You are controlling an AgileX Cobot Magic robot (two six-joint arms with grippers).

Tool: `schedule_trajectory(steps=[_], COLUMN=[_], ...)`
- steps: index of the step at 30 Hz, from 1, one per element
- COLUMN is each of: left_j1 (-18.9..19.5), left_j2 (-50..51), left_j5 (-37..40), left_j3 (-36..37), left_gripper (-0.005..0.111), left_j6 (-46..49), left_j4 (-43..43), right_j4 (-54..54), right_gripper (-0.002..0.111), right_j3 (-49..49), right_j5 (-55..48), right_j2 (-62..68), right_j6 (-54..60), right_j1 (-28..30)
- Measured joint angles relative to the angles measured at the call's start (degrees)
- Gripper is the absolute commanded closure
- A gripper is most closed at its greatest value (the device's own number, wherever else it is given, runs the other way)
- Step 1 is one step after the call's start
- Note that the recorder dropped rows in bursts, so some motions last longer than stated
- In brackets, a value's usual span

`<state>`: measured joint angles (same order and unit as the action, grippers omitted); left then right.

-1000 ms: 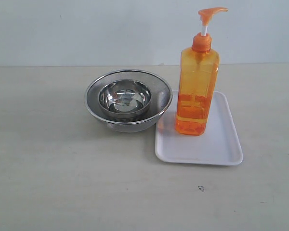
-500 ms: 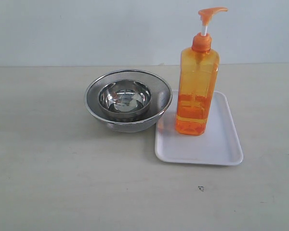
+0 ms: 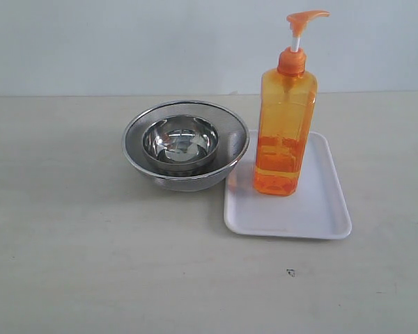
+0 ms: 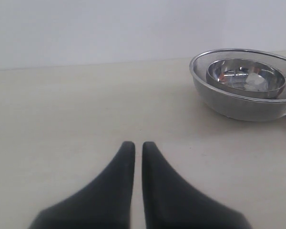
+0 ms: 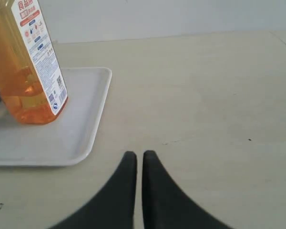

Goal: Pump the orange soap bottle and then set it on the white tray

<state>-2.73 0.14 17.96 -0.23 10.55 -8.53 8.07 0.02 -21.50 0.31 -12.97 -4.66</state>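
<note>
The left gripper (image 4: 138,144) and the right gripper (image 5: 139,153) were closed on nothing; the orange soap bottle (image 3: 284,132) was on the white tray (image 3: 320,209).
Each gripper's fingers were drawn together over the table (image 3: 90,264). The right gripper was near the tray's edge, clear of it. The bottle stood upright near the tray's middle. A mesh strainer (image 3: 233,136) holding a steel bowl (image 3: 180,142) sat just beside the tray, on its left in the exterior view.

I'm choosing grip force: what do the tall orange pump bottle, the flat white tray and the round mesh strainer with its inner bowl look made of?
Tall orange pump bottle: translucent glossy plastic, liquid showing through.
Flat white tray: smooth, likely plastic or melamine.
Round mesh strainer: fine metal mesh, probably steel.
Inner bowl: polished metal, mirror reflections.
</note>
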Motion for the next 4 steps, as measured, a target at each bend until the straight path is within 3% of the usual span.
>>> schedule_trajectory(steps=[4], left_j1=[0.0], left_j2=[0.0], left_j5=[0.0], left_j3=[0.0], left_gripper=[0.102], left_j6=[0.0], left_j4=[0.0], right_j4=[0.0], right_gripper=[0.108], right_j3=[0.0], right_j5=[0.0], right_j2=[0.0], right_j6=[0.0], right_j1=[0.0])
